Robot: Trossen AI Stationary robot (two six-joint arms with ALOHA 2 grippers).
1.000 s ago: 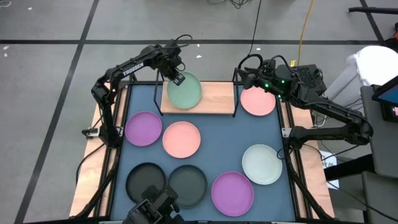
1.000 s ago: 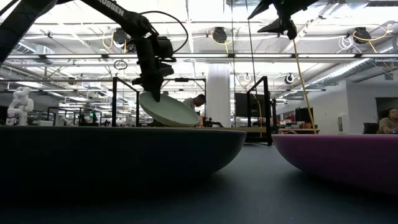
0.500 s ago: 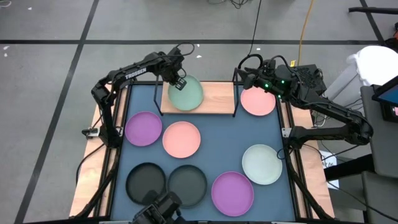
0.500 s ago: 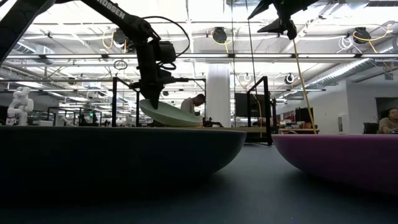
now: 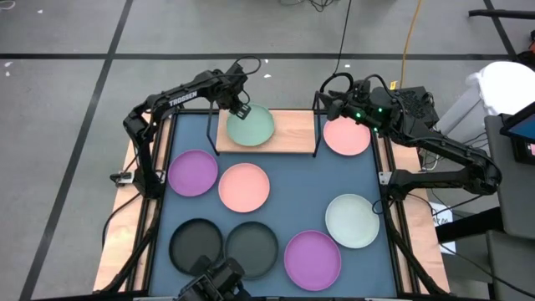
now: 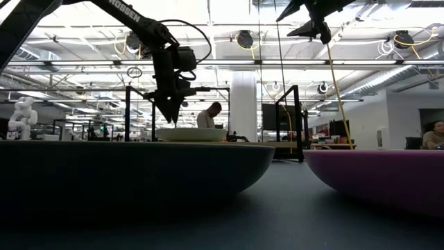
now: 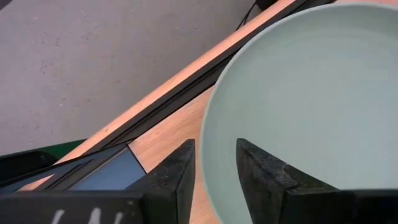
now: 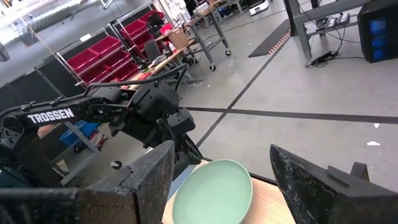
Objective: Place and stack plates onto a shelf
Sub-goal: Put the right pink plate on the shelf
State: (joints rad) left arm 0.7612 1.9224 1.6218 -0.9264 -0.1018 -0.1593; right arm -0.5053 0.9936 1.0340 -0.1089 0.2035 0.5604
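The mint green plate (image 5: pixel 251 127) (image 6: pixel 191 134) lies flat on the left half of the light wooden shelf (image 5: pixel 292 144). My left gripper (image 5: pixel 240 109) (image 6: pixel 170 118) stands over the plate's far-left rim (image 7: pixel 208 149), pointing down. It is open by a narrow gap, with one finger over the plate's inside and one outside. A pink plate (image 5: pixel 347 136) rests on the mat just right of the shelf. My right gripper (image 5: pixel 333 106) (image 8: pixel 221 152) hovers part open above that plate's far-left side.
Several plates lie on the dark blue mat (image 5: pixel 284 171): purple (image 5: pixel 193 173), pink (image 5: pixel 244 187), two dark grey (image 5: pixel 196 244) (image 5: pixel 252 248), purple (image 5: pixel 313 259), whitish (image 5: pixel 353 220). Black wire posts (image 5: pixel 316 125) stand at the shelf. A person (image 6: pixel 206 114) shows far behind.
The mint plate was tilted, its far-left rim held up in my left gripper and its other edge on the shelf. My left gripper moved down slightly. The raised rim has come down out of the fingers, and the plate now lies flat.
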